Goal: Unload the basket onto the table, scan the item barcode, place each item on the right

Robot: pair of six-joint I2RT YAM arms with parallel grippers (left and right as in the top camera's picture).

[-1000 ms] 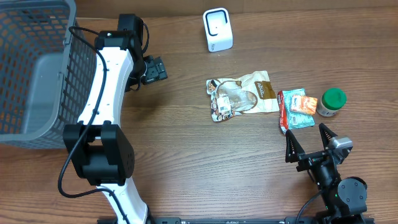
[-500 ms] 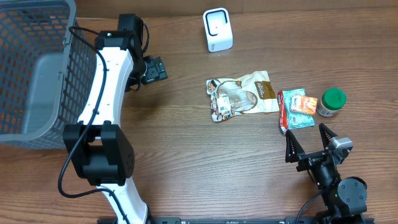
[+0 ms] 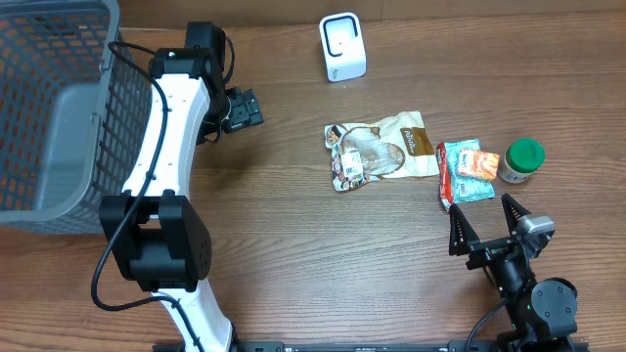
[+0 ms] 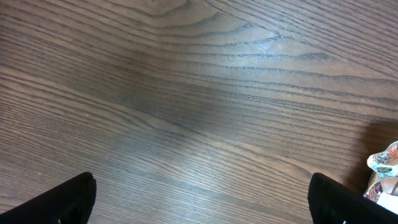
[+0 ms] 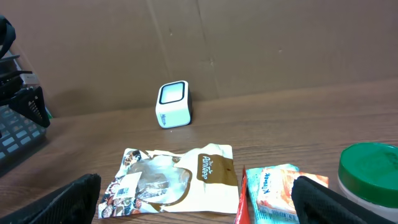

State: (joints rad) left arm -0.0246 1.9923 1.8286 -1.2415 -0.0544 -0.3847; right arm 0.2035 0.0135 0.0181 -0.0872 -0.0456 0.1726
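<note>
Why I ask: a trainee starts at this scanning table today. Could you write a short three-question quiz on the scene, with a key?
1. Multiple choice: what lies between the snack pouch and the green-lidded jar? A) a teal packet; B) a bottle; C) a spoon.
2. True or false: the left arm's fingers and the right arm's fingers are open and hold nothing.
3. Short answer: which item lies closest to the white scanner?

Key: 1 A; 2 true; 3 the snack pouch.
</note>
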